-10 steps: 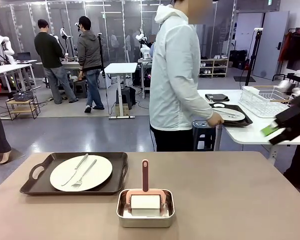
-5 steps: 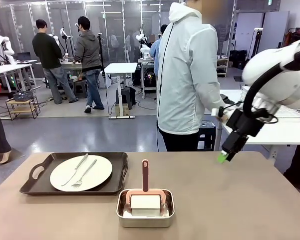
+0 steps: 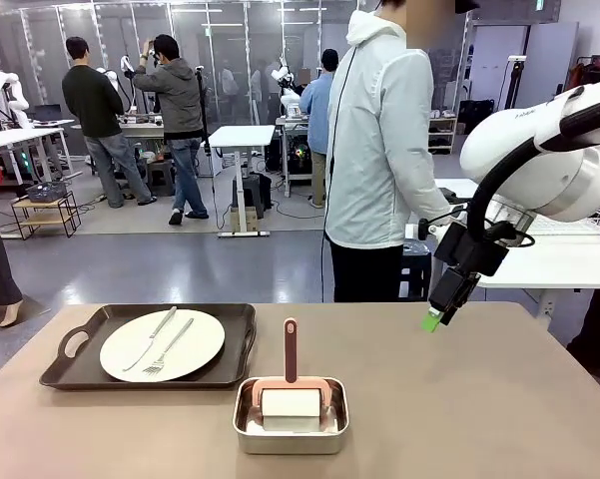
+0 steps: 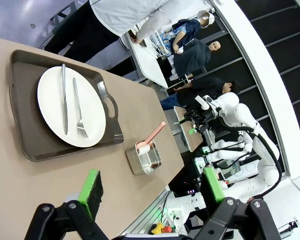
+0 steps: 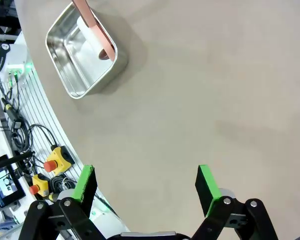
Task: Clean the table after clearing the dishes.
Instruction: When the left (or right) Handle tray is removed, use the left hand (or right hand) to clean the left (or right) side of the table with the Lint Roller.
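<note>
The right gripper (image 3: 434, 317) hangs above the far right part of the table (image 3: 499, 409). Its green-padded fingers point down and stand apart, with nothing between them. Seen from its own wrist, bare tabletop lies under the spread fingers, and the steel pan (image 3: 290, 441) sits off to one side.

The left gripper (image 4: 152, 186) is spread wide too and empty, held above the table. One white plate (image 3: 206, 337) rests on a dark brown tray (image 3: 68, 344) on the table's left part, with a knife (image 3: 155, 334) and a fork (image 3: 170, 347) lying side by side on it. Just right of the tray, near the robot's edge, the pan holds a white roller (image 3: 291, 404) — its pink handle stands upright.

A person (image 3: 379, 150) in a pale jacket stands at the far side, turned toward a white table (image 3: 549, 267) behind.
</note>
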